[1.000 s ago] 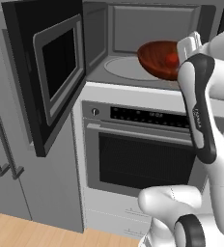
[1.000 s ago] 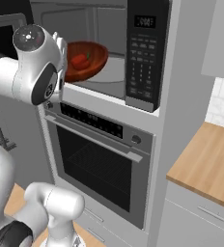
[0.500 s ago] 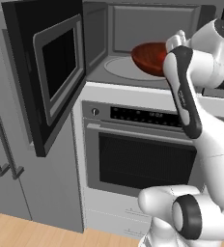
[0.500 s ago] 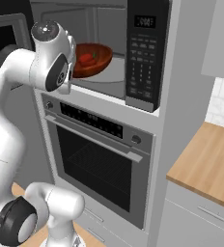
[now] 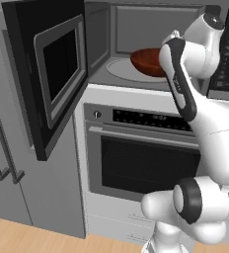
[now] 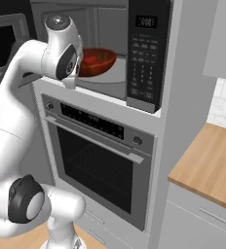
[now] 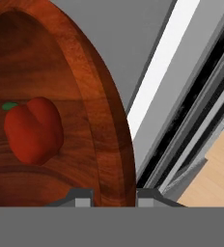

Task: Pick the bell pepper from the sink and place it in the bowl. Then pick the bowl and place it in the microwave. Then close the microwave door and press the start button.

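Bowl, pepper inside, was clenched by the gripper at mid-frame inside the microwave, awaiting a set-down on the turntable.

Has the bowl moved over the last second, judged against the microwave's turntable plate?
Yes. In the left base view the bowl has gone leftward and deeper into the microwave, from the plate's right edge to over the turntable plate.

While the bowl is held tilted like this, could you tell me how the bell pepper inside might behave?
The bell pepper looks round and glossy, so it may roll or slide across the bowl, whose smooth inside offers little grip. The raised rim will probably keep it in. The claw pinches only that rim, so a shifting pepper could tip the bowl slightly.
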